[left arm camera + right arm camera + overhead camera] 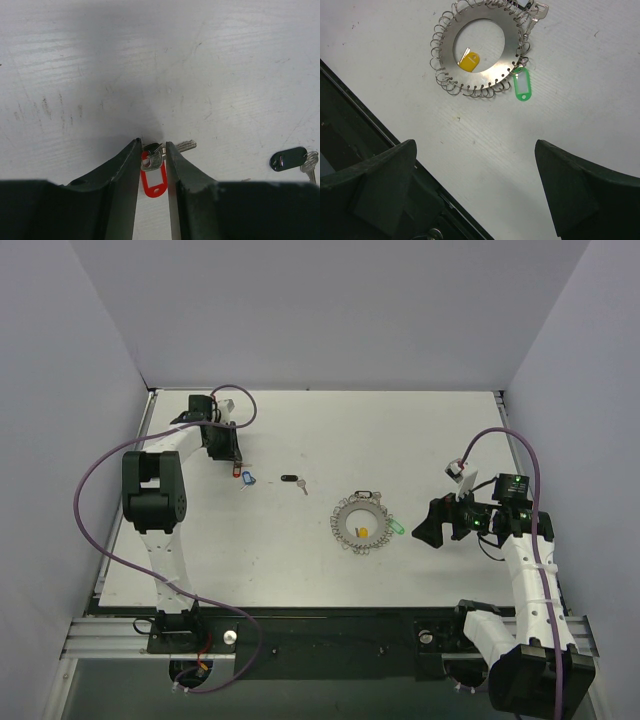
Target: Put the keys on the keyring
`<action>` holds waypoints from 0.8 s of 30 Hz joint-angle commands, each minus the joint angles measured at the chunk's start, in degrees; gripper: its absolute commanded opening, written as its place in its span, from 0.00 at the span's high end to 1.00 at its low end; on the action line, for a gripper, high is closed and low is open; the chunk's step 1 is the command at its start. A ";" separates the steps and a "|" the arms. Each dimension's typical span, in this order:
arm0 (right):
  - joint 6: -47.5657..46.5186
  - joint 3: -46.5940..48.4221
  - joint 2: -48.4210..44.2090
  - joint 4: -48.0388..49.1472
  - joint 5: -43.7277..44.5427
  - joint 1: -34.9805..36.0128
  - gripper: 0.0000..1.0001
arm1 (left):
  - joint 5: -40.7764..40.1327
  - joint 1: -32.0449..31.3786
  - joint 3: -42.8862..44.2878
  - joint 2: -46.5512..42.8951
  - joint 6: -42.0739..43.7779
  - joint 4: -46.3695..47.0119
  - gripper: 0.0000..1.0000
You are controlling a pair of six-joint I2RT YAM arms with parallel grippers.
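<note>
Left gripper (152, 146), jaws narrow, straddles the red key (153, 179) on the table (200, 60); whether it pinches is unclear. The keyring (449, 42) rings a yellow key (469, 61), with a green key (522, 95) at its rim. Right gripper (475, 150) gapes wide, empty. Only the overhead view shows the blue key (248, 479).

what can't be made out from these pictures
Left wrist view: whether the left fingers touch the red-tagged key between them; their own edges hide the contact.
Right wrist view: the tag of the silver key at the top of the keyring, cut off by the frame edge.
Right wrist view: whether the yellow-tagged key is hooked on a loop; too small.
</note>
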 commanded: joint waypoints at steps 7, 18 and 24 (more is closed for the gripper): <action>-0.83 -0.13 0.20 -0.46 -1.92 -0.53 0.00 | 1.48 -0.19 2.89 0.24 0.99 -0.72 0.69; -0.83 -0.05 0.12 -0.72 -2.18 -0.61 0.00 | 1.21 -0.10 2.62 -0.28 0.82 -1.07 0.73; -0.83 -0.13 -0.06 -0.90 -2.53 -0.79 0.00 | 0.69 -0.10 2.36 -0.20 0.82 -1.07 0.75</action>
